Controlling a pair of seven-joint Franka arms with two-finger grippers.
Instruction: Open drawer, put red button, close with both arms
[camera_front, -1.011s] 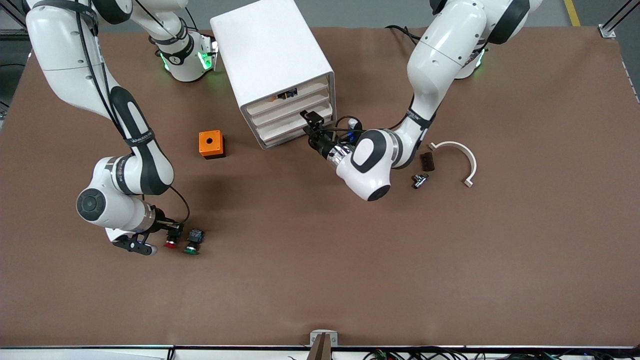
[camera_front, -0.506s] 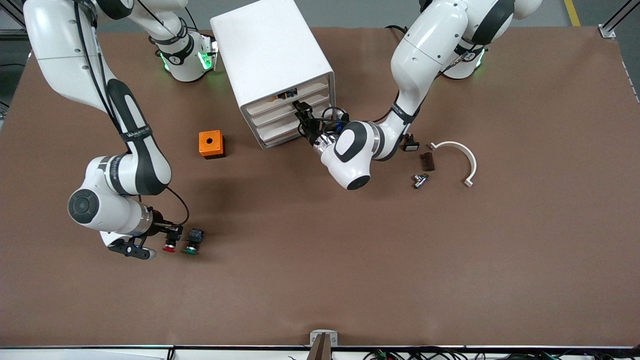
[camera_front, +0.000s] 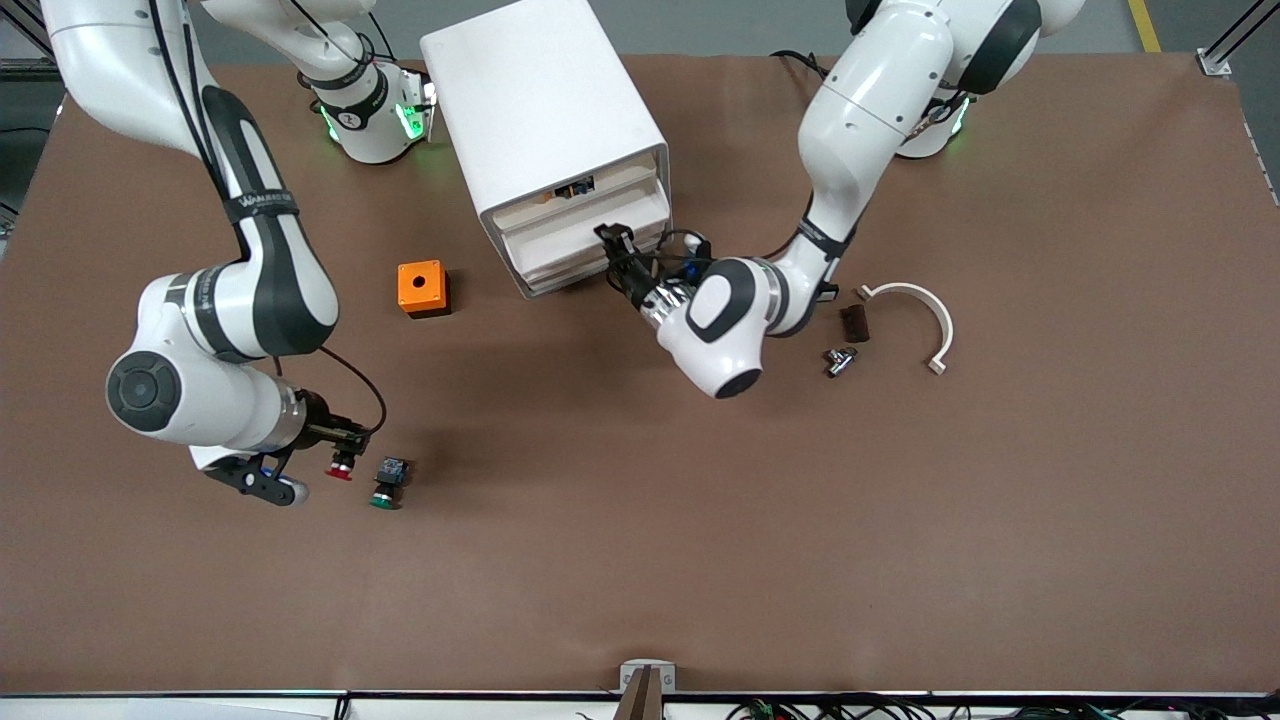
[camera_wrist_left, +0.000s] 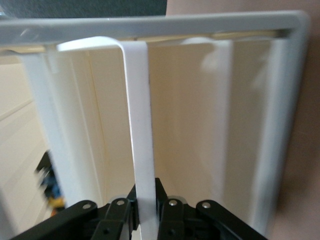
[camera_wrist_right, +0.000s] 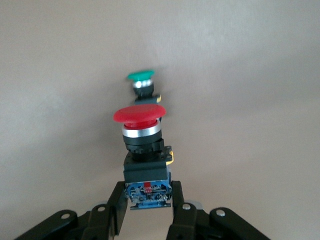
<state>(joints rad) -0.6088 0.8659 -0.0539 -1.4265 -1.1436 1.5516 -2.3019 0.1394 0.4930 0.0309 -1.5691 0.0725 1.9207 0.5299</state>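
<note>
Broad brown table (camera_front: 1050, 520), bare over most of the half nearer the front camera and toward the left arm's end. Big white cabinet (camera_front: 540, 110) standing far from that camera, between the two arm bases, four alike fronts facing the open table. Left gripper (camera_front: 612, 243) at one of the lower fronts, fingers (camera_wrist_left: 120, 215) pinched shut on the drawer (camera_front: 585, 243) by its thin white handle lip, seen edge-on in the left wrist view. Right gripper (camera_front: 345, 445) over bare table toward the right arm's end, fingers (camera_wrist_right: 112, 210) clamped on the black body of the red button (camera_front: 340, 467), red cap pointing away from the wrist, lifted off the surface. Green button (camera_front: 386, 485) lying on the table just beside, apart from the red one. Orange box (camera_front: 422, 288) near the cabinet's corner. White curved clip (camera_front: 915, 310), dark block (camera_front: 853, 322) and small metal part (camera_front: 838, 360) grouped near the left arm's wrist.
</note>
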